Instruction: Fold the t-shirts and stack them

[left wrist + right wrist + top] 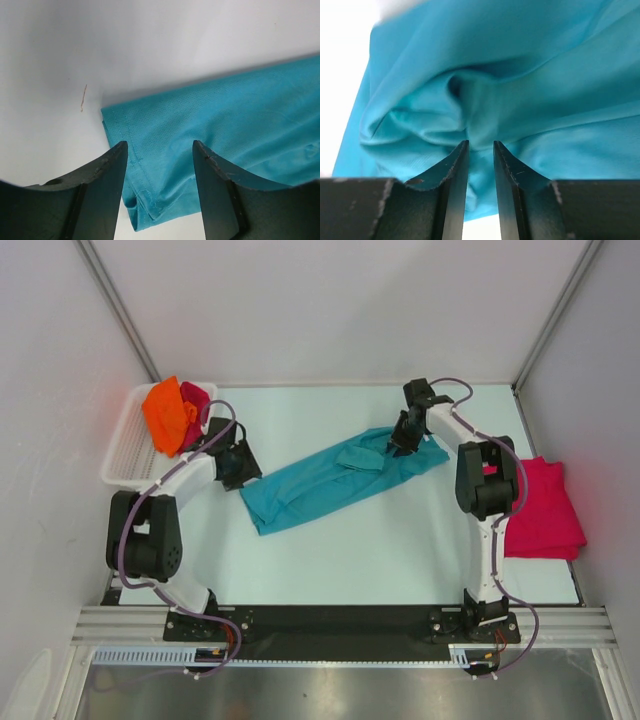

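The right arm [488, 485] is hiding part of the pink t-shirt [548, 510], right of frame. We are seeing the teal t-shirt [330, 482] lying mid-worktop [400, 555], the left pincer [160, 145] wide over its corner, the right pincer [481, 143] narrow at a fold; holding or not, we cannot tell.

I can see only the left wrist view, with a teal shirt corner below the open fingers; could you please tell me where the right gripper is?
Observer: The right gripper is at the teal shirt's opposite end, over a bunched fold.
Operator: Is it gripping the cloth?
Observer: It seems not; its fingers stand slightly apart, with the fold just beyond the tips.
Operator: Thanks. Is anything folded yet?
Observer: One crimson shirt lies folded at the right edge of the table.
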Tool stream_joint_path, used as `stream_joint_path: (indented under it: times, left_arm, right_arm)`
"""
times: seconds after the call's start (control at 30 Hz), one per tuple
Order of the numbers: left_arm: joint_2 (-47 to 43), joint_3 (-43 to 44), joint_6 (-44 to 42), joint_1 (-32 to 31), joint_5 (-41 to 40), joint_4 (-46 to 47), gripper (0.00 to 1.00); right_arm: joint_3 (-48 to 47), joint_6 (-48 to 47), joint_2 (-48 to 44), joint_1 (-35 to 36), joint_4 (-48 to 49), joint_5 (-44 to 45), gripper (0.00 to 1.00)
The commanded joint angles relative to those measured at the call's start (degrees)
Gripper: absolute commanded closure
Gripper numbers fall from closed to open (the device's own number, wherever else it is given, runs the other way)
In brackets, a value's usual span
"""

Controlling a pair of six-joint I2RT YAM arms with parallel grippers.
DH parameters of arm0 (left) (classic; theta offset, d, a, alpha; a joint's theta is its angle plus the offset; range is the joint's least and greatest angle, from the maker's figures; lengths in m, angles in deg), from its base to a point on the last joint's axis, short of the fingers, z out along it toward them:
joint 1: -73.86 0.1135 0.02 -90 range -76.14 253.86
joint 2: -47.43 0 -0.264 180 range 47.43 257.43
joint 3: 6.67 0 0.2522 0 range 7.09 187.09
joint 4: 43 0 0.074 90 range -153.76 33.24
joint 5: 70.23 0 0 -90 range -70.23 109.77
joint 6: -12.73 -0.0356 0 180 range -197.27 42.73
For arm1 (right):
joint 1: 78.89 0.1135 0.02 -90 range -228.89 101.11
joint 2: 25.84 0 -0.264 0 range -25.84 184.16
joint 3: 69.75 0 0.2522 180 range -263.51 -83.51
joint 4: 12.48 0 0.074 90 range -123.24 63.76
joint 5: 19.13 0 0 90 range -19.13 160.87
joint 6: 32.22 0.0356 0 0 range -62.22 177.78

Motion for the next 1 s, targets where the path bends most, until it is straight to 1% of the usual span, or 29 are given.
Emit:
stream_joint_path:
  times: [0.0,0.2,0.47,0.7,0.8,0.9,0.93,0.97]
  left_arm:
    - [-2.86,0.01,-0.93,0.50,0.92,0.50,0.40]
    - [-3.30,0.18,-1.11,0.58,0.92,0.15,0.40]
    - [-3.21,0.62,-1.20,0.50,0.83,-0.11,0.40]
    - [-3.21,0.53,-1.37,0.50,0.56,-0.20,0.40]
    - [-3.12,0.62,-1.46,0.58,0.65,-0.20,0.40]
    - [-3.12,0.71,-1.55,0.50,0.56,-0.20,0.40]
    - [-3.12,0.71,-1.64,0.50,0.30,-0.20,0.40]
    - [-3.03,0.80,-1.64,0.50,0.39,-0.29,0.40]
  right_arm:
    - [-0.71,-0.77,-1.05,-0.75,2.01,2.54,0.68]
    - [-2.55,-0.77,0.79,-1.72,2.10,2.19,0.69]
    - [-5.80,-0.77,0.97,-0.93,1.92,2.90,0.69]
    - [-9.75,-0.42,4.57,-0.84,1.48,2.37,0.69]
    - [-12.83,-0.41,7.38,-0.75,0.08,2.37,0.69]
    - [-13.89,-0.33,9.49,-0.66,-0.01,2.46,0.70]
    - [-13.90,-0.41,9.93,-0.66,0.25,2.37,0.72]
    - [-13.98,-0.50,10.11,-0.58,0.60,2.37,0.82]
